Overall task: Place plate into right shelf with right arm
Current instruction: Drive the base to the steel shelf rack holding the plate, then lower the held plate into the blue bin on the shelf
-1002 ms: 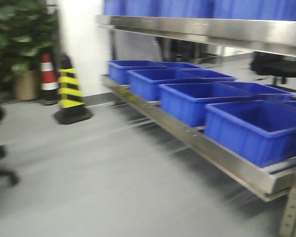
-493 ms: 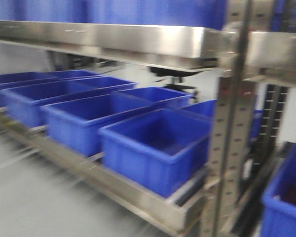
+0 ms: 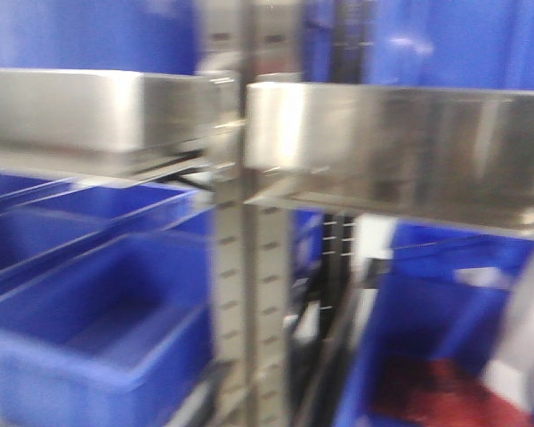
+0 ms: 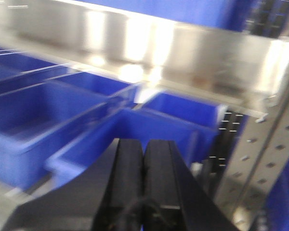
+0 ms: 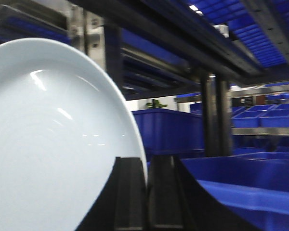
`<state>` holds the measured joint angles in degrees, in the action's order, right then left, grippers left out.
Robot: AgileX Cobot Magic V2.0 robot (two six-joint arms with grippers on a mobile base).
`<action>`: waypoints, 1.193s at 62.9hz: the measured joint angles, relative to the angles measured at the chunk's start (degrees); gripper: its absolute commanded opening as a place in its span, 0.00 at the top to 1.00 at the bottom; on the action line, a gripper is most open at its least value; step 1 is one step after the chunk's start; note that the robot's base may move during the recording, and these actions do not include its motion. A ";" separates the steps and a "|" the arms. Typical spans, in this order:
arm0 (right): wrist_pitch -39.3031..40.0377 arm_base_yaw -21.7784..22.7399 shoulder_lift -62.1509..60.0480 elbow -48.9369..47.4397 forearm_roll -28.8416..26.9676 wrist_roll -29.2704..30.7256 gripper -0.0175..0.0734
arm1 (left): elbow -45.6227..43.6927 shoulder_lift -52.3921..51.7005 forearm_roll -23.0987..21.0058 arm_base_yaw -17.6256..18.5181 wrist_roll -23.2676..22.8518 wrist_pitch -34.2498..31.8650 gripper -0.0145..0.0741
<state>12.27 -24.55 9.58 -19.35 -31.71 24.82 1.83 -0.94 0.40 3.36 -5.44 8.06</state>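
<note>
Plate [image 5: 48, 144] fills the right wrist view from 9 o'clock round to 6 o'clock. It stands on edge, its pale hollow face toward the camera with small glints on it. At the disc's 4 o'clock the rim runs down between the black fingers of the right gripper [image 5: 147, 163], whose jaws are clamped on that rim. The plate is held up by the gripper alone. Past it, toward 3 and 4 o'clock, lie blue bins [image 5: 241, 192], and two dark posts [image 5: 214, 115] stand at about 2 o'clock.

The front view is badly blurred. A perforated upright [image 3: 249, 267] runs from 12 to 6 o'clock through the centre. The right shelf [image 3: 400, 142] shows as a bright steel rail reaching from the centre out to 3 o'clock. A second rail [image 3: 71, 111] lies toward 10 o'clock. Bins sit below both rails. The one at 5 o'clock holds something red [image 3: 436, 396], too smeared to tell what.

In the left wrist view the left gripper [image 4: 143, 144] sits at 6 o'clock, jaws pressed together on nothing. Bins lie before it, a steel rail crosses at 12 o'clock, and a perforated upright stands at 4 o'clock.
</note>
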 measured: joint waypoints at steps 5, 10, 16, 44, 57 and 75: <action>0.00 0.00 0.00 0.00 0.00 0.00 0.75 | 0.00 0.00 0.00 0.00 0.00 0.00 0.89; 0.00 0.00 0.00 0.00 0.00 0.00 0.75 | 0.00 0.00 0.00 0.00 0.00 0.00 0.89; 0.00 0.00 0.00 0.00 0.00 0.00 0.75 | 0.00 0.00 0.00 0.00 0.00 0.00 0.89; 0.00 0.00 0.00 0.00 0.00 0.00 0.75 | 0.00 0.00 0.00 0.00 0.00 0.00 0.89; 0.00 0.00 0.00 0.00 0.00 0.00 0.75 | 0.00 0.00 0.00 0.00 0.00 0.00 0.89; 0.00 0.00 0.00 0.00 0.00 0.00 0.75 | 0.00 0.00 0.00 0.00 0.00 0.00 0.89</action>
<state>12.27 -24.55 9.58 -19.35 -31.71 24.82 1.83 -0.94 0.40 3.36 -5.44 8.06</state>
